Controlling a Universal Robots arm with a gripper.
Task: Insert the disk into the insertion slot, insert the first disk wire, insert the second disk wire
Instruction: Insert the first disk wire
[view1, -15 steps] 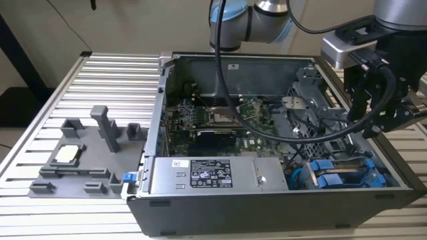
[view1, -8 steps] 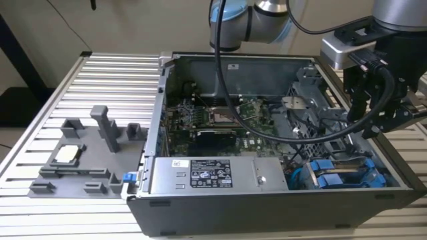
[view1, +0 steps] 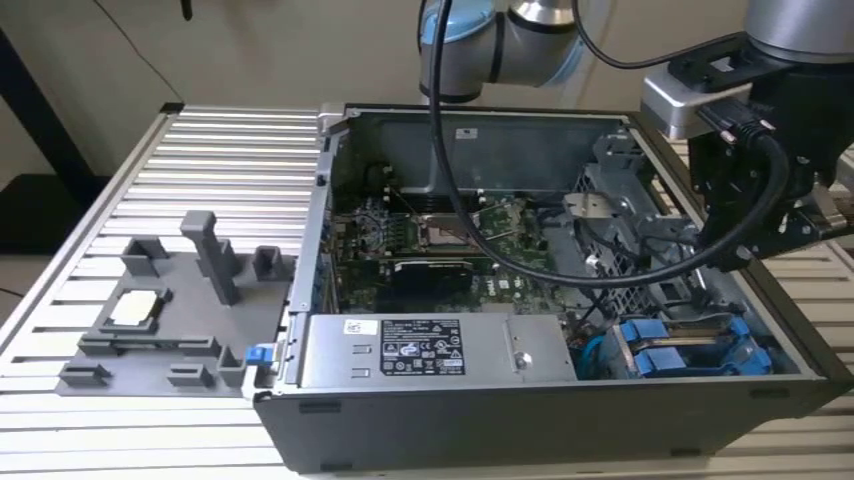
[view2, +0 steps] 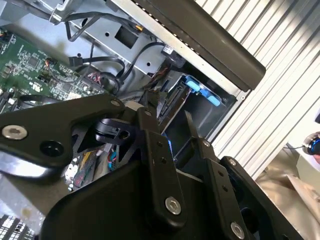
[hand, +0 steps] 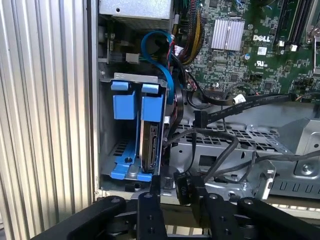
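Down in the corner of the computer case (view1: 441, 420) on the exterior view's right, your disk (hand: 151, 145) stands on edge in its slot (hand: 104, 125) beside a second blue frame (hand: 124, 106). Your claw (hand: 176, 196) hangs by a black cable plug (hand: 183, 187); you cannot tell whether it grips.

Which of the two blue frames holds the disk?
The blue plastic frame beside the black cables: a silver-grey disk sits in it. The other frame looks empty.
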